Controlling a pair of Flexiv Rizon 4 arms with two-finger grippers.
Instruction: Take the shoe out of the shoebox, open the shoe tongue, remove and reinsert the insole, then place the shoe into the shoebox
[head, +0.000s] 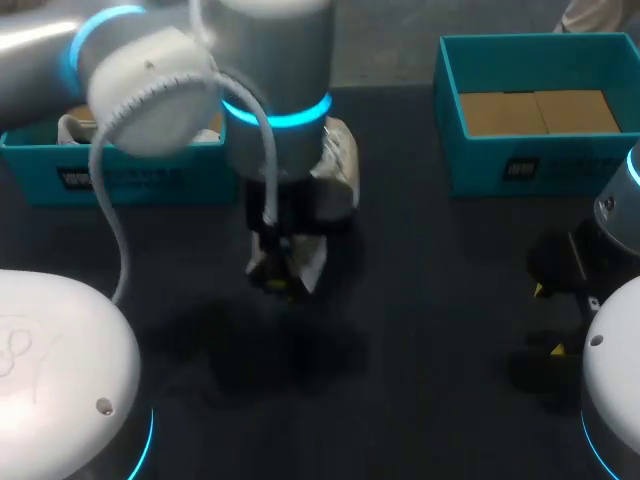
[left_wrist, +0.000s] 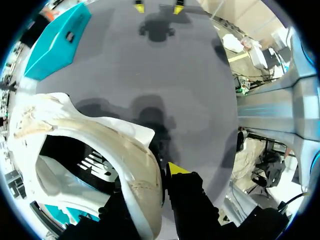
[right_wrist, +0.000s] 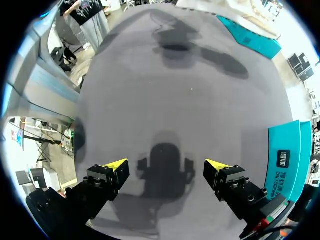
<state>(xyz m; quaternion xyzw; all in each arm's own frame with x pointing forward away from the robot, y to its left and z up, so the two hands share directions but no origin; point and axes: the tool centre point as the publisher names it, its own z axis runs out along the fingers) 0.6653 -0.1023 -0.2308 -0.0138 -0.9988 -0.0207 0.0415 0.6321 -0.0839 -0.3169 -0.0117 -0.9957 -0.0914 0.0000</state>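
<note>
Left arm (head: 150, 80) comes in from the left and reaches past the middle of the dark table (head: 420, 300). The left gripper (head: 275, 280) points down near the table's centre.

The white shoe (head: 338, 160) is out of both boxes, held at the left gripper and mostly hidden under the wrist in the head view. Cannot tell whether it touches the table.

Left wrist view: the shoe's (left_wrist: 125, 150) collar wall runs between the left gripper's (left_wrist: 161, 187) fingers. The yellow-tipped finger (left_wrist: 178, 170) presses its outer side and the dark finger sits inside the opening, so the wall is pinched. The opening faces the camera, with the insole (left_wrist: 92, 165) in place inside.

The left teal box (head: 120, 165) is at the far left edge, just beside the arm, with something pale inside. The right teal box (head: 540, 160) is at the far right and has a brown cardboard floor.

The right gripper (head: 549, 320) is low at the right edge, well apart from the shoe and nearer the right teal box. Right wrist view: the right gripper's (right_wrist: 166, 167) fingers are spread wide with nothing between them, only bare table and its own shadow under it
</note>
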